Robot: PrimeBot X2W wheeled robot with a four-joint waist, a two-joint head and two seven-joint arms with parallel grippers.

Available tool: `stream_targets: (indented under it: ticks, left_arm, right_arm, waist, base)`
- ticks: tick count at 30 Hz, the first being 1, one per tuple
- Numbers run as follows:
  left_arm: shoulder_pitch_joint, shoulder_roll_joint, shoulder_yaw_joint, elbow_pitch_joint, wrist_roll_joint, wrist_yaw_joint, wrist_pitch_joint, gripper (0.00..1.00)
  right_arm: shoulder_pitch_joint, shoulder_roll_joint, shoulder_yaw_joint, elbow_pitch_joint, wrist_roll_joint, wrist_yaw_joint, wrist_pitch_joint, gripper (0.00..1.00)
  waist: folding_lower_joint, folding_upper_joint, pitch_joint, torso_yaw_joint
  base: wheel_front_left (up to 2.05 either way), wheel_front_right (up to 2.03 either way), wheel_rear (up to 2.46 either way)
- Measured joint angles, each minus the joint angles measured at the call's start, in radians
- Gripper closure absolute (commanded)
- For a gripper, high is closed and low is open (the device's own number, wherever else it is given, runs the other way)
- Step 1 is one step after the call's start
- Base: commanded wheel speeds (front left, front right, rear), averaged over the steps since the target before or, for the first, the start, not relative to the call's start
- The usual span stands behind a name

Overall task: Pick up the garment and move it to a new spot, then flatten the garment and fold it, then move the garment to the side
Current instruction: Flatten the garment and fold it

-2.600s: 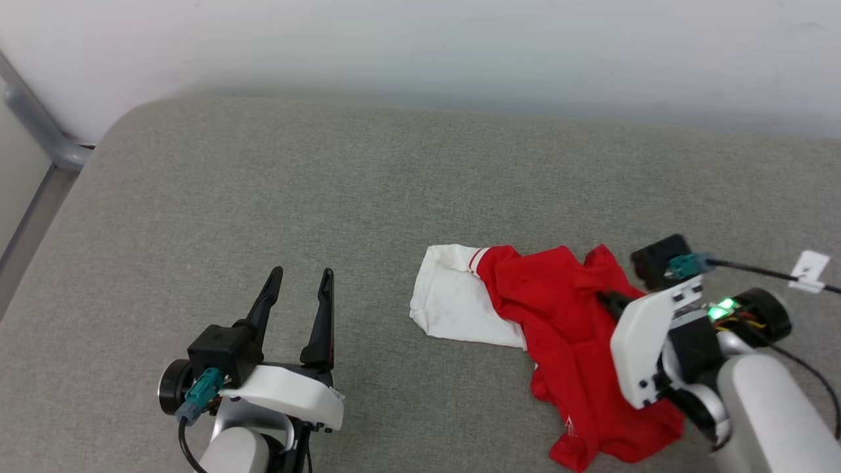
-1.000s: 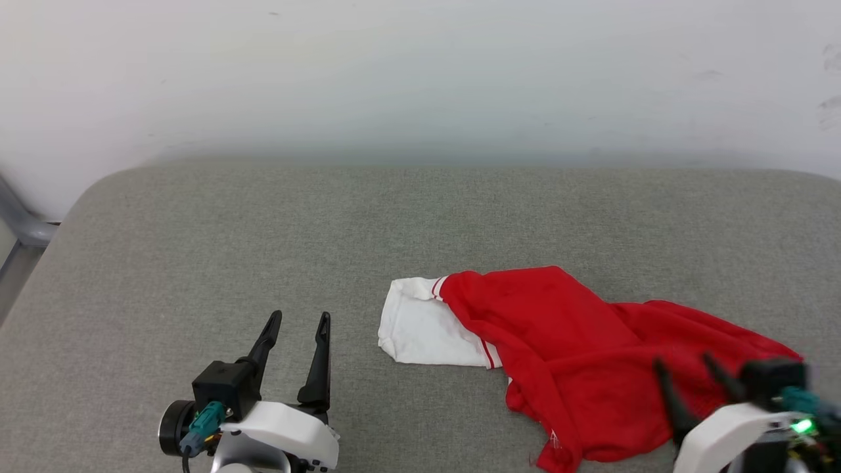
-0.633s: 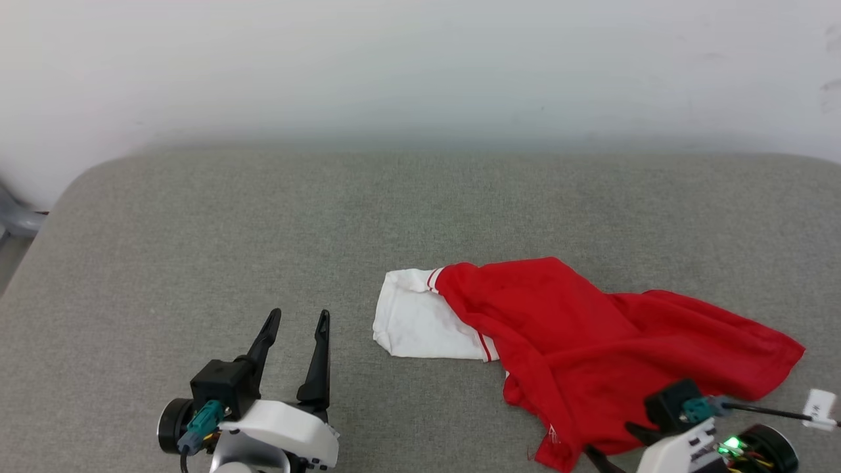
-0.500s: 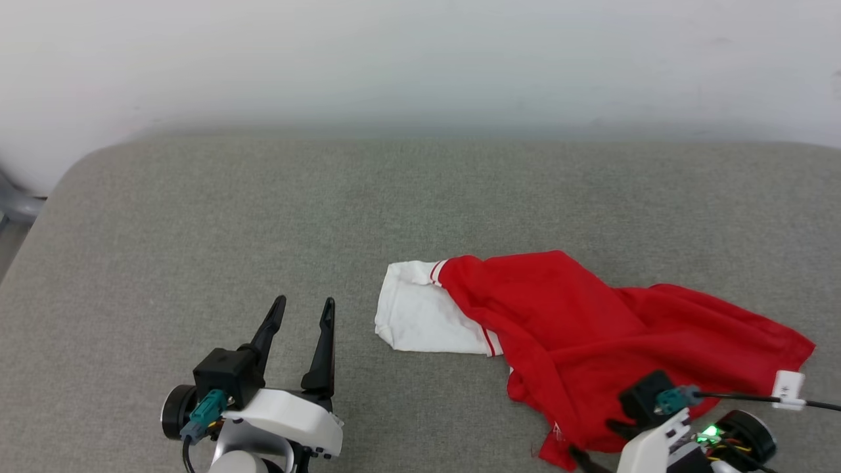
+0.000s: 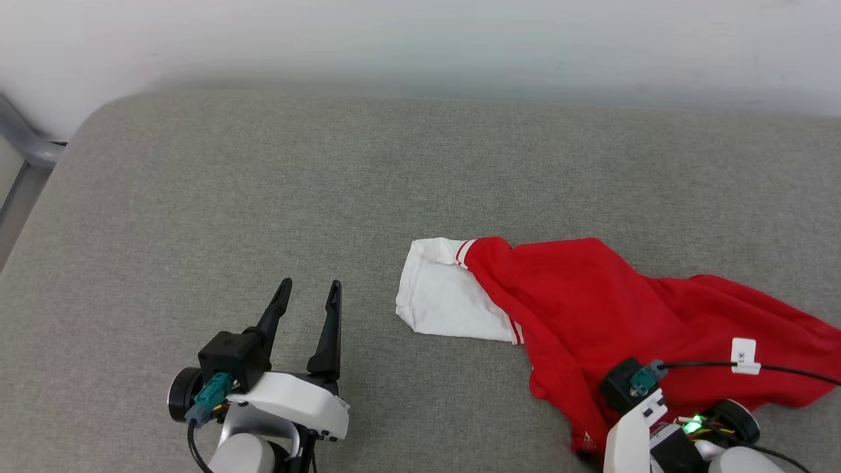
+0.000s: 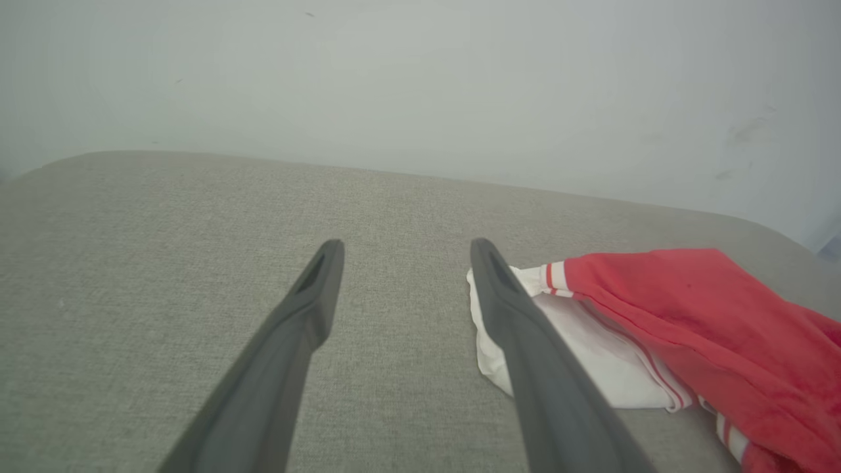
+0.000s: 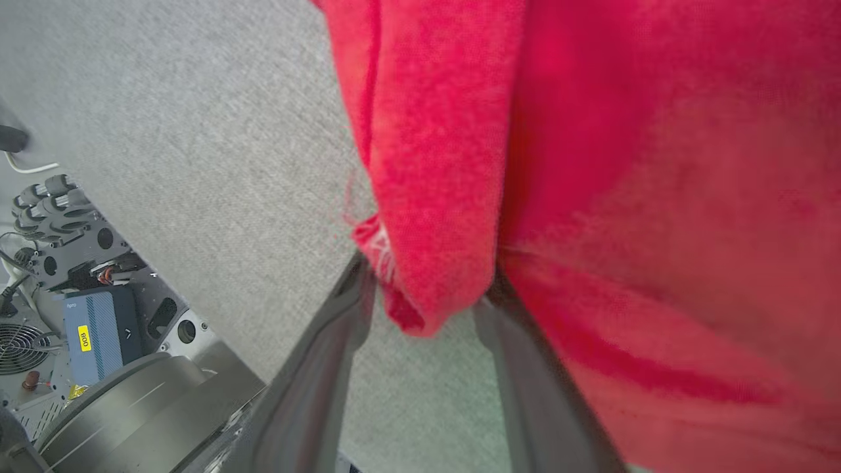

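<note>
Garment (image 5: 591,309) lengthwise L-R, sleeve (image 5: 440,295) leftward; L fingers (image 5: 330,322) apart, R fingers (image 7: 328,368) astride hem (image 7: 407,315), grip unclear.

This looks like a bare robot-testing lab rather than a home. A flat grey fabric-covered surface with rounded corners (image 5: 263,197) stands against a plain, unadorned white wall (image 5: 420,39), with a grey metal tube frame (image 5: 26,141) at the far left. On the near side sits exposed machine hardware: a blue box with a yellow label (image 7: 92,338), a round cooling fan (image 7: 23,348) and loose cabling (image 7: 13,289).
</note>
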Motion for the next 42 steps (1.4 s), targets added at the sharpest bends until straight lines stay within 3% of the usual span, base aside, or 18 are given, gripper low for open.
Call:
stream_targets:
  ticks: [4,9,18,26,33,38,39,40,41,42]
  left_arm:
    - [-0.004,-0.003,0.006,0.007,0.001,0.0,0.0,0.0]
    - [-0.003,-0.006,0.012,0.009,0.003,0.0,0.0,0.0]
    - [-0.018,-0.011,0.015,-0.002,0.018,-0.01,-0.002,0.0]
    - [-0.071,-0.027,0.015,-0.021,0.027,-0.028,-0.003,0.0]
    - [-0.144,-0.044,0.013,-0.035,0.034,-0.045,-0.003,0.0]
    - [-0.164,-0.057,0.011,-0.036,0.036,-0.053,-0.003,0.0]
    - [-0.167,-0.058,0.011,-0.035,0.037,-0.053,-0.003,0.0]
    - [-0.169,-0.058,0.012,-0.035,0.038,-0.053,-0.003,0.0]
    - [-0.169,-0.06,0.012,-0.034,0.04,-0.054,-0.003,0.0]
    - [-0.17,-0.06,0.013,-0.032,0.044,-0.055,-0.003,0.0]
  right_arm:
    - [-0.021,-0.014,0.005,-0.005,0.015,-0.002,0.007,1.0]
    - [-0.057,-0.016,-0.022,-0.097,-0.002,0.0,-0.029,1.0]
    - [-0.21,-0.026,-0.238,-0.22,-0.078,0.0,-0.03,1.0]
    - [-0.41,-0.063,-0.38,-0.08,-0.118,0.0,-0.008,1.0]
    - [-0.582,-0.116,-0.357,0.07,-0.121,0.001,-0.048,1.0]
    - [-0.639,-0.12,-0.321,0.207,-0.108,0.001,-0.118,1.0]
    - [-0.644,-0.118,-0.319,0.234,-0.109,0.001,-0.141,0.84]
    - [-0.648,-0.112,-0.322,0.26,-0.106,0.001,-0.169,0.53]
    - [-0.65,-0.106,-0.323,0.284,-0.101,0.001,-0.194,0.0]
    - [-0.651,-0.1,-0.326,0.309,-0.101,0.001,-0.221,0.0]
  waist:
    - [0.0,0.0001,0.0,0.001]
    - [0.0001,0.0001,-0.014,-0.01]
    - [0.0,0.0,-0.002,-0.017]
    - [0.0001,0.0,0.078,0.008]
    - [0.0002,0.0,0.191,0.044]
    - [0.0003,0.0,0.256,0.071]
    - [0.0003,0.0,0.263,0.076]
    - [0.0003,0.0,0.268,0.081]
    - [0.0003,0.0,0.271,0.085]
    - [0.0003,0.0,0.271,0.087]
  base:
    - [0.0,0.0,0.0]
    - [0.0,0.0,0.0]
    - [0.0,0.0,0.0]
    - [0.0,0.0,0.0]
    - [0.0,0.0,0.0]
    - [0.0,0.0,0.0]
    - [0.0,0.0,0.0]
    - [0.0,0.0,0.0]
    - [0.0,0.0,0.0]
    - [0.0,0.0,0.0]
